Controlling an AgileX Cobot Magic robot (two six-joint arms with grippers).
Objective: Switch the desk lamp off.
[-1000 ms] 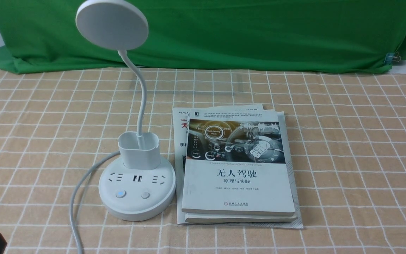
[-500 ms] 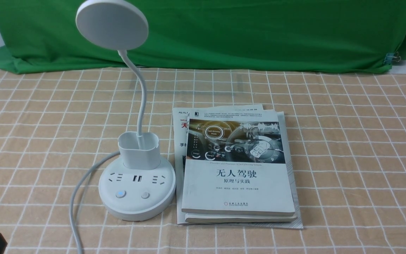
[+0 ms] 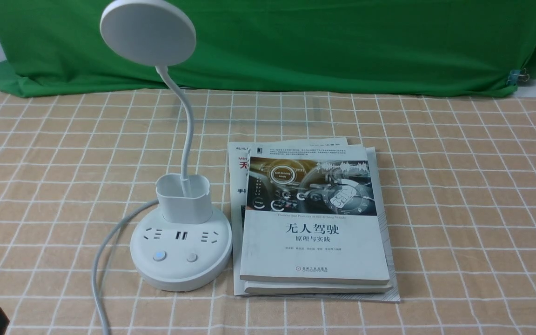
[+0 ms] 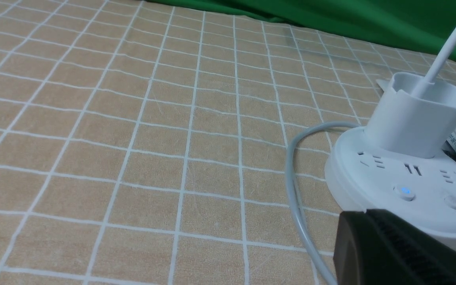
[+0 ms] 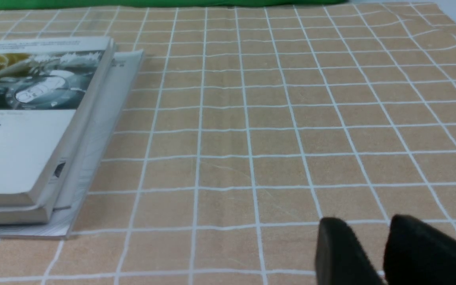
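Desk lamp: the white desk lamp (image 3: 180, 251) stood on the counter (image 3: 458, 195) at about 7 o'clock from the middle of the front view, upright, just left of the books.
Head: a flat round disc (image 3: 148, 31) sat high at 11 o'clock, its plain back toward the camera.
Neck: a thin white neck (image 3: 185, 135) curved from the disc down into the cup.
Cup: a small rounded white cup (image 3: 184, 197) stood on the far part of the base; only the neck showed inside it.
Base: the round base (image 4: 402, 190) carried a row of sockets and, nearer, two buttons; the left button (image 3: 159, 256) glowed blue, the right button (image 3: 191, 257) was plain.
Cord: a pale cord (image 3: 105, 260) left the base at 11 o'clock and looped toward 6 o'clock.
Books: a stack of books (image 3: 314, 223) lay flat, touching or just beside the base at 3 o'clock.
Left gripper: the left gripper (image 4: 394, 253) sat near the base, apart from it; only a dark part showed, and it was closed.
Right gripper: the right gripper (image 5: 374, 245) hung over bare cloth well apart from the lamp, its fingers slightly parted and empty.
Backdrop: a green cloth (image 3: 324, 42) hung along 12 o'clock.
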